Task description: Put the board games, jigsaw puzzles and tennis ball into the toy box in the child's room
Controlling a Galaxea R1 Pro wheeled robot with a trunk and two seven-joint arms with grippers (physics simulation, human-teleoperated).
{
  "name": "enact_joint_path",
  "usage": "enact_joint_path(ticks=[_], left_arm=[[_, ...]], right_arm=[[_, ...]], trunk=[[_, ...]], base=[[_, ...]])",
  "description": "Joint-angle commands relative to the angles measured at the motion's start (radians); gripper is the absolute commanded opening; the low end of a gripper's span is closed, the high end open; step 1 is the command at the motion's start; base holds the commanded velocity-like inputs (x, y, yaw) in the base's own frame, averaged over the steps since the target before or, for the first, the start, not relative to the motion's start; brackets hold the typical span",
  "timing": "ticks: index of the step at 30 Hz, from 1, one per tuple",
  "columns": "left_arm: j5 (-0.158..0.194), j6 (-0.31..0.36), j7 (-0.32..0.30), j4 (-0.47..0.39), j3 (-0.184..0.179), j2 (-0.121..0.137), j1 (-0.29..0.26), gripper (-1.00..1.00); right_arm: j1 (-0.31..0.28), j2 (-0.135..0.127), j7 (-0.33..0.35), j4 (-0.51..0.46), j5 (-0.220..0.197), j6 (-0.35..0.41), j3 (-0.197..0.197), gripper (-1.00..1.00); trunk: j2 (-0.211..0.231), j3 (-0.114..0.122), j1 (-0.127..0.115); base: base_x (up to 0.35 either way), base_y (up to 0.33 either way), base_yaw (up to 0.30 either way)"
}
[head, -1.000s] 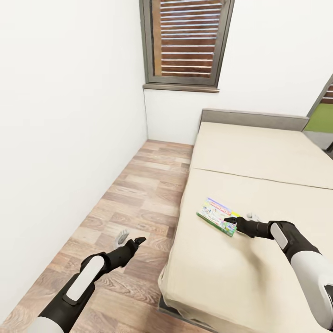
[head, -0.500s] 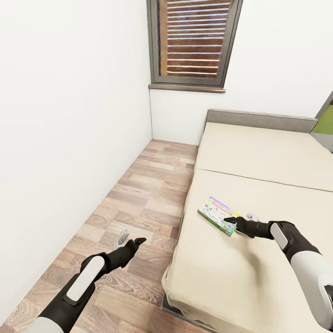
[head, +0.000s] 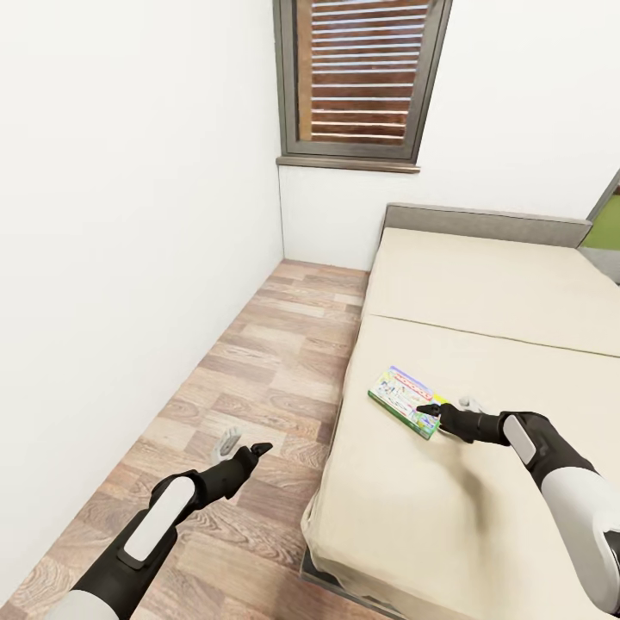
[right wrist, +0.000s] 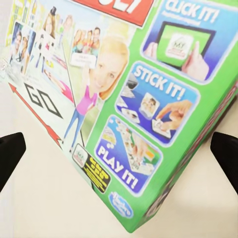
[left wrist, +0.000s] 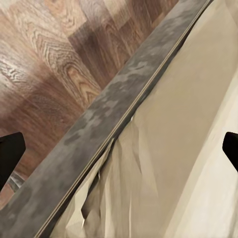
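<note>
A green-edged Monopoly board game lies flat on the beige bed near its left side. My right gripper is open right at the game's near corner, one fingertip on each side of it. In the right wrist view the printed cover is very close, with the dark fingertips spread wide at both edges. My left gripper hangs open over the wood floor beside the bed. The left wrist view looks at the bed's grey base edge and the draped cover.
A white wall runs along the left. A shuttered window sits above the grey headboard. A strip of wood-plank floor lies between wall and bed.
The head view shifted slightly between the oldest frame and the middle one; since then nothing has moved. Both arms and the game keep their places.
</note>
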Motion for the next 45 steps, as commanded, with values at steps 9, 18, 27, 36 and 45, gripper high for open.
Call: enact_joint_path(ticks=[9, 18, 27, 36, 45], left_arm=[[0.003, -0.003, 0.011, 0.001, -0.004, 0.000, 0.000, 1.00], [-0.004, -0.007, 0.006, 0.010, -0.005, 0.000, 0.009, 1.00], [-0.018, -0.027, -0.006, 0.013, -0.006, 0.002, 0.032, 1.00], [-0.037, -0.041, -0.016, 0.013, -0.006, 0.001, 0.040, 1.00], [-0.043, -0.045, -0.020, 0.014, -0.006, 0.001, 0.042, 1.00]], right_arm=[[0.000, -0.002, -0.005, 0.001, 0.013, 0.007, -0.002, 1.00], [-0.001, -0.004, -0.006, 0.001, 0.013, 0.007, -0.002, 1.00], [-0.001, -0.005, -0.007, 0.001, 0.013, 0.007, -0.002, 1.00], [-0.001, -0.005, -0.009, 0.001, 0.013, 0.007, -0.003, 1.00], [-0.001, -0.005, -0.010, 0.001, 0.013, 0.007, -0.003, 1.00]], trunk=[[0.000, -0.001, 0.000], [0.000, -0.001, 0.000], [0.000, -0.001, 0.000], [0.000, -0.001, 0.000], [0.000, -0.001, 0.000]], base=[[0.000, 0.000, 0.000], [0.001, 0.000, 0.000], [0.090, 0.041, 0.000], [0.060, 0.030, 0.000], [0.015, 0.007, 0.000]])
